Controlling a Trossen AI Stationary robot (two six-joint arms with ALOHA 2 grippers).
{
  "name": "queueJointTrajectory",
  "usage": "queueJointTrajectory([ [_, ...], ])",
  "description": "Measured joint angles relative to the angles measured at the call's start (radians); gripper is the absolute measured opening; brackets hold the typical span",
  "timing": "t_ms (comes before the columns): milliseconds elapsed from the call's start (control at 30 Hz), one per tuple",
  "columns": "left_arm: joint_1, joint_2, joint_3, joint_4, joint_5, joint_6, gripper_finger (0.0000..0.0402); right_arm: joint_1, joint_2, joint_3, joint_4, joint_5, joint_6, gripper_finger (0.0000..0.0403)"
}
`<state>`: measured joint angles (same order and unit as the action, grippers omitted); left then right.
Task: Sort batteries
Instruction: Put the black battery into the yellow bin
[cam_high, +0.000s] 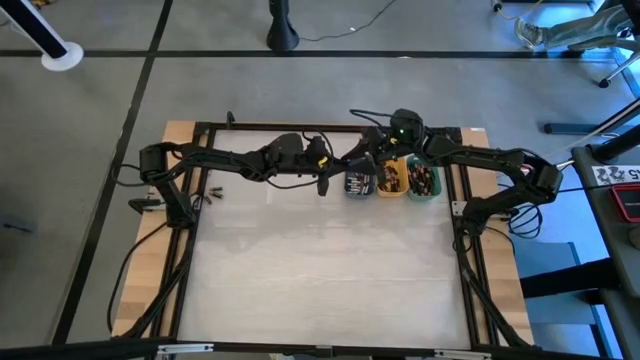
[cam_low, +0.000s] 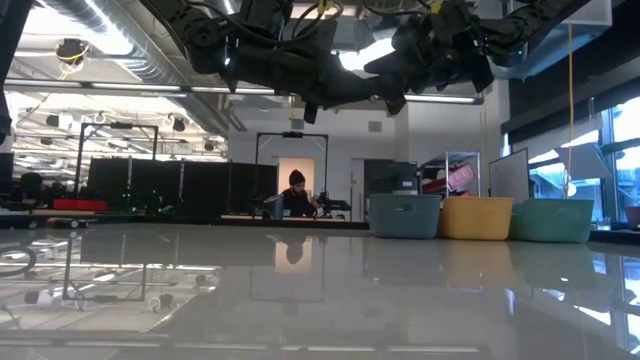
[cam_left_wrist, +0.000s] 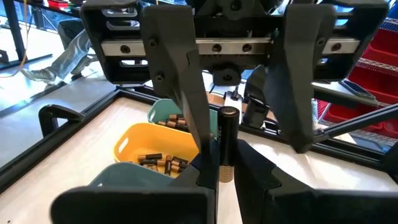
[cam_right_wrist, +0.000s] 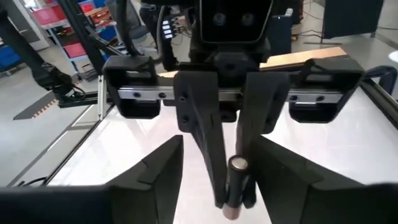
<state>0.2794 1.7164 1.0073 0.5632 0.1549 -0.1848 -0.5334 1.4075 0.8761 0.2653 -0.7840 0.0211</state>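
Note:
A single battery (cam_left_wrist: 226, 140), a dark cylinder with a copper-coloured end, is in the air between my two grippers. My left gripper (cam_left_wrist: 225, 163) reaches in from the table's left (cam_high: 323, 182) and is shut on it. Facing it, my right gripper (cam_right_wrist: 219, 149) comes from the table's right (cam_high: 358, 160) and is open, one finger on either side of the battery without touching. Both hang high over the table beside the slate-blue tray (cam_high: 358, 184). More batteries (cam_left_wrist: 158, 162) lie in the orange tray (cam_left_wrist: 134, 140) and in the green tray (cam_left_wrist: 163, 111). My left gripper pinches the battery between its two fingers (cam_right_wrist: 208, 146), which are on the part near its copper-coloured end (cam_left_wrist: 224, 173). The rest of the cylinder sticks out past the fingertips toward the right gripper. The battery is lifted clear of the table.
The three trays stand in a row near the table's far edge: slate-blue (cam_low: 405, 215), orange (cam_low: 475, 217), green (cam_low: 552, 220). The black frame rails (cam_high: 190, 250) run along the table's sides. The wide white tabletop (cam_high: 320, 270) lies nearer. A person (cam_low: 297, 192) sits far behind.

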Motion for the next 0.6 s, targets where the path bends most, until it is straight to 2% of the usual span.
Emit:
queueJointTrajectory([
  [167, 0.0, 0.0, 0.0, 0.001, 0.0, -0.002, 0.0018, -0.004, 0.0, 0.0, -0.014, 0.017, -0.001, 0.0152],
  [533, 0.0, 0.0, -0.001, -0.003, 0.002, 0.004, 0.0018, -0.004, 0.0, 0.0, -0.042, 0.033, -0.011, 0.0032],
  [600, 0.0, 0.0, -0.001, -0.004, 0.001, -0.01, 0.0026, -0.004, 0.0, 0.001, -0.05, 0.033, -0.025, 0.0028],
])
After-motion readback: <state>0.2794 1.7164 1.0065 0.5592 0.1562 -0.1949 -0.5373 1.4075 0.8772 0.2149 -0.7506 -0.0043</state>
